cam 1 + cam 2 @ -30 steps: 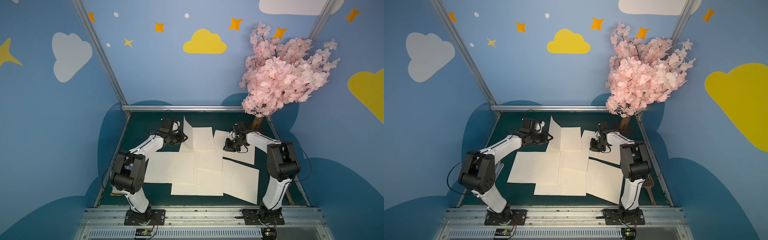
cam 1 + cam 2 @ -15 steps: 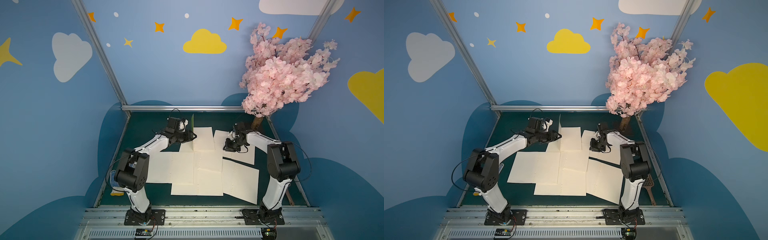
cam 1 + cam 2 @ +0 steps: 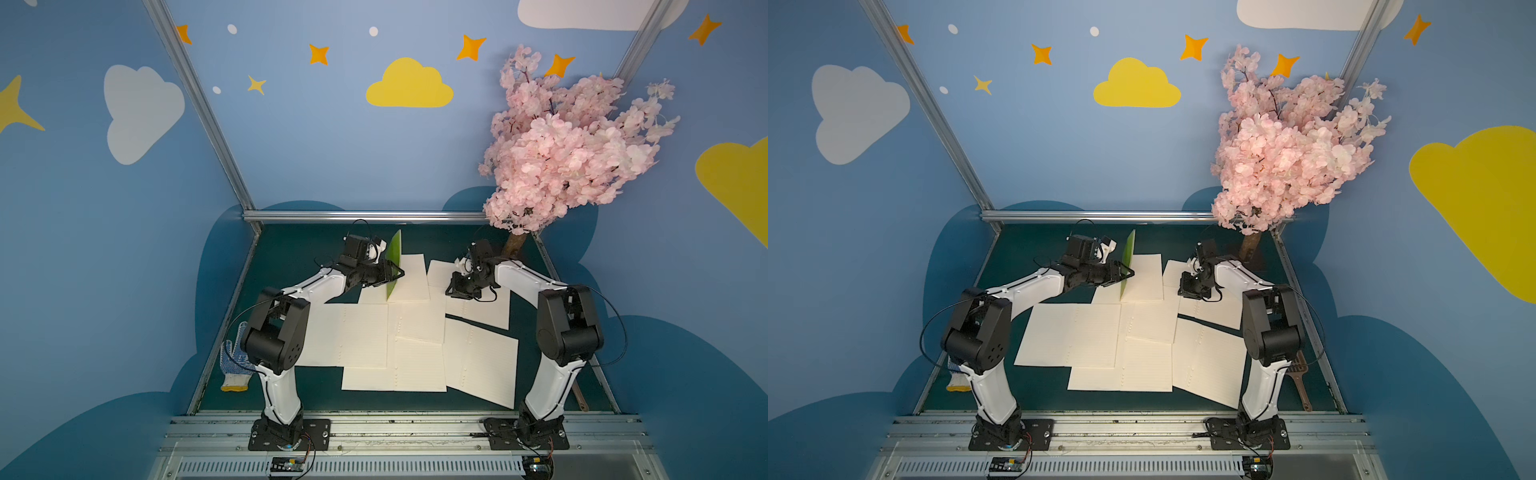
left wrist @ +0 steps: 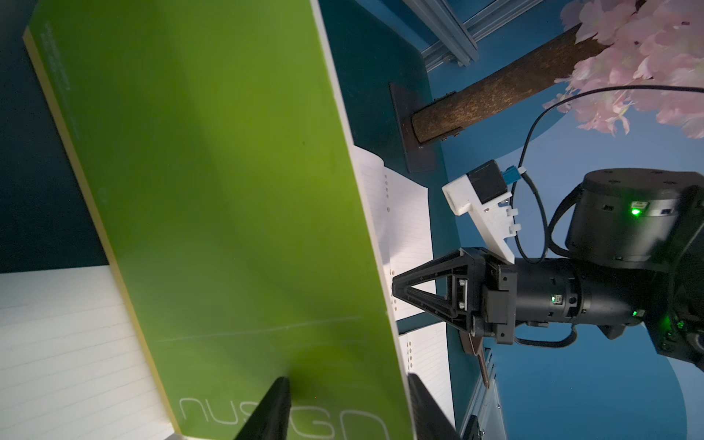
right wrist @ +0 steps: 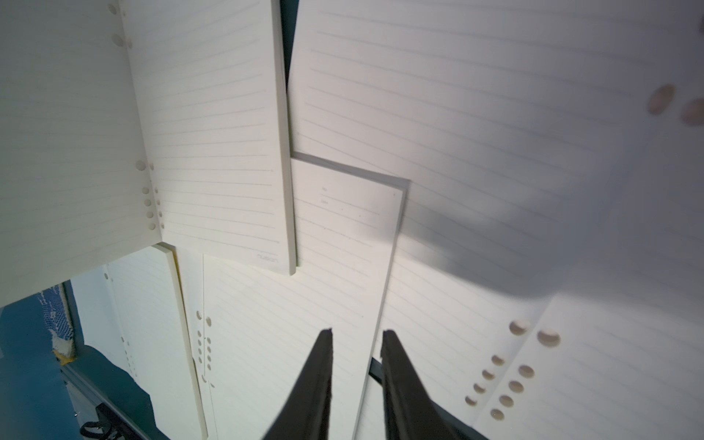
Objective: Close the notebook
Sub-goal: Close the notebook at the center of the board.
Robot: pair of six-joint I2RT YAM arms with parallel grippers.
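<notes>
The notebook (image 3: 409, 278) lies open at the back middle of the table, cream lined pages up. Its green cover (image 3: 395, 266) (image 3: 1128, 266) stands nearly upright on its spine edge. My left gripper (image 3: 397, 274) (image 3: 1129, 274) straddles the cover's free edge. In the left wrist view the green cover (image 4: 228, 190) fills most of the picture's left half and the left gripper (image 4: 347, 381) is open, one finger on each side of it with room to spare. My right gripper (image 3: 451, 291) (image 5: 357, 332) hovers low over lined pages to the right, fingers a narrow gap apart and holding nothing.
Several other open lined notebooks (image 3: 349, 332) overlap across the green table (image 3: 291, 249). A pink blossom tree (image 3: 569, 153) stands at the back right, its trunk (image 4: 506, 84) close behind the right arm. A dotted glove (image 3: 235, 365) lies front left. A brown tool (image 3: 1302, 386) lies at the right edge.
The cover has swung up from leaning left to nearly upright, green face now showing. My left gripper moved right with it and its jaws widened. The right arm barely moved.
</notes>
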